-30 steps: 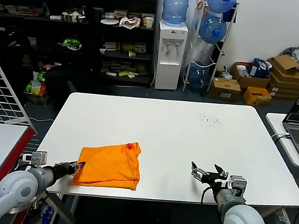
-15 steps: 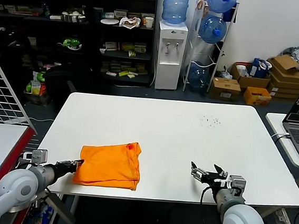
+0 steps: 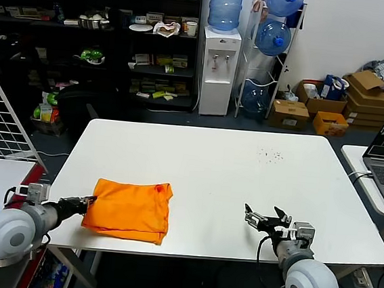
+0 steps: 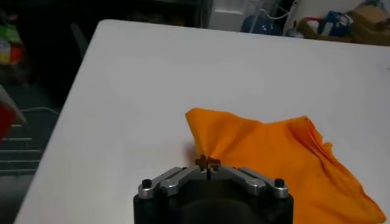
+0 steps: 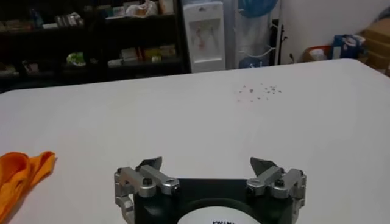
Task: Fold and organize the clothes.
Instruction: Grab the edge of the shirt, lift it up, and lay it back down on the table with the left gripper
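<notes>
We see left tool [image 3: 88, 202] pinched on folded orange T-shirt [image 3: 130, 209] edge, near-left worktop [image 3: 244, 169]; right tool [image 3: 264, 220] wide open, empty.

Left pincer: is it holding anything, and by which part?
Yes. The left pincer is shut on the folded orange T-shirt, pinching its near left edge; the right pincer holds nothing.

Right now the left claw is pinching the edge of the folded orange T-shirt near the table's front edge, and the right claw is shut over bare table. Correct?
Not quite: the right claw stands open over the bare table, as the right wrist view shows. The rest holds: the left claw is shut on the edge of the folded orange T-shirt near the table's front edge.
</notes>
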You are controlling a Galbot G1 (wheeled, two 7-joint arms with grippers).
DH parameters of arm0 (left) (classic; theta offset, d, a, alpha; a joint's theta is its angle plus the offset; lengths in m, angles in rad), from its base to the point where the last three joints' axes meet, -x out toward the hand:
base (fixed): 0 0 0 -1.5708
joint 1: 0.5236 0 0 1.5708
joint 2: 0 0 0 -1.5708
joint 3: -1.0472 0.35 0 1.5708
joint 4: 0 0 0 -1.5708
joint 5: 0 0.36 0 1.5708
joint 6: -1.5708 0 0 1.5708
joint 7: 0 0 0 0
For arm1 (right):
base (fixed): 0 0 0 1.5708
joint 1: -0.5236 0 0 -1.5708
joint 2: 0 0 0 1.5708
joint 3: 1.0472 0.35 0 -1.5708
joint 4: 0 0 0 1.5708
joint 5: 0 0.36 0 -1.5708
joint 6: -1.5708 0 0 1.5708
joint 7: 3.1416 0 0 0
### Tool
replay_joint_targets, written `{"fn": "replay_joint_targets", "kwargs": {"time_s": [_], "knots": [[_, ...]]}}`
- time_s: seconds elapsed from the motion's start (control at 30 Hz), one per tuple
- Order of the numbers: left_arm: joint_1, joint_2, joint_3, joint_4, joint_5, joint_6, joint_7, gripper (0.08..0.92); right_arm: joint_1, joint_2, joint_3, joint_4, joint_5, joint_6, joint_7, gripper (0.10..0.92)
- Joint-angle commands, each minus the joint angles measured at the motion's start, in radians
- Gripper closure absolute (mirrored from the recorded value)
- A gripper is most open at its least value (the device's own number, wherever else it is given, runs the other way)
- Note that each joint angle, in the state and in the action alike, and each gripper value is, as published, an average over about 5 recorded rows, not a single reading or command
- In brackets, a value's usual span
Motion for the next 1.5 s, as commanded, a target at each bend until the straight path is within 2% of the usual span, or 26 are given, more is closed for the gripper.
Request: {"fn": "replay_joint_targets", "kwargs": {"time_s": [0.03,0.47,0.8,1.33,1.5], "knots": [[0.021,0.133,-0.136,0.016,-0.043,0.003,-0.027,0.908,-0.001,-0.011,0.009,0.011,-0.079,0.046,-0.038,0.104],[0.03,0.201,-0.163,0.162,-0.047,0.005,-0.023,0.908,-0.027,-0.031,0.053,0.038,-0.088,0.088,-0.052,0.104],[0.016,0.233,-0.167,0.183,-0.056,0.006,-0.038,0.908,-0.024,-0.017,0.05,0.027,-0.105,0.089,-0.05,0.104],[0.037,0.2,-0.219,0.141,-0.115,0.006,-0.14,0.908,-0.025,-0.011,0.049,0.022,-0.11,0.08,-0.043,0.104],[0.047,0.157,-0.247,0.085,-0.174,0.0,-0.198,0.908,-0.025,-0.007,0.048,0.02,-0.113,0.079,-0.042,0.104]]}}
